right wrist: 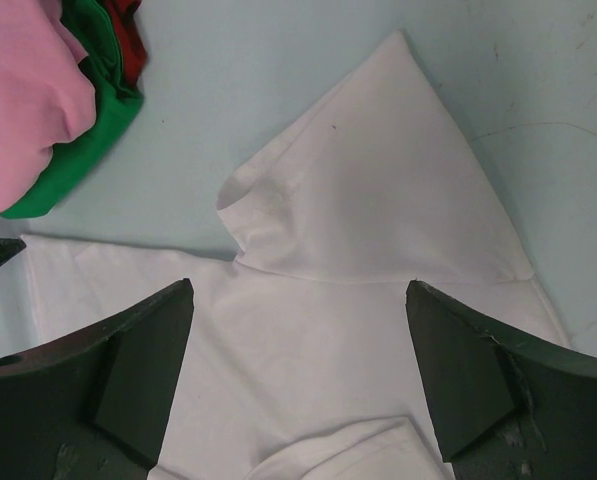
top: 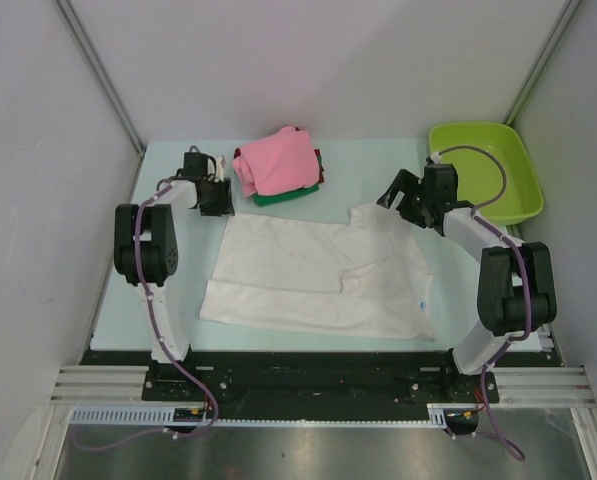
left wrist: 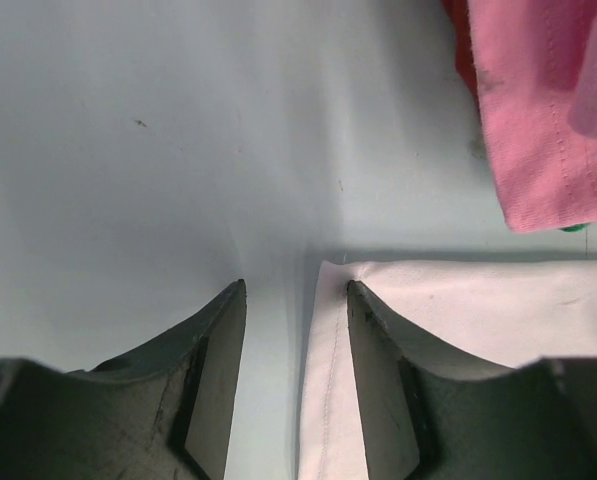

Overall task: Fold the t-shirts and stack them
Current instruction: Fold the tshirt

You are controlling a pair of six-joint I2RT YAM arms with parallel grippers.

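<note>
A white t-shirt [top: 318, 275] lies mid-table with its near side folded over, one sleeve [right wrist: 378, 180] pointing to the far side. Behind it sits a pile with a pink shirt [top: 278, 160] on top of green [right wrist: 88, 140] and dark red [right wrist: 128, 40] ones. My left gripper [top: 216, 197] is low at the white shirt's far left corner. Its jaws [left wrist: 296, 290] stand partly open astride the hemmed edge [left wrist: 328, 380], with bare table beside the cloth. My right gripper [top: 403, 200] hovers over the shirt's far right part, jaws [right wrist: 299, 290] wide open and empty.
A lime-green plastic tub [top: 523, 190] stands at the back right, close behind the right arm. The pink shirt's corner [left wrist: 543, 110] hangs just right of the left gripper. Grey walls enclose the table on three sides.
</note>
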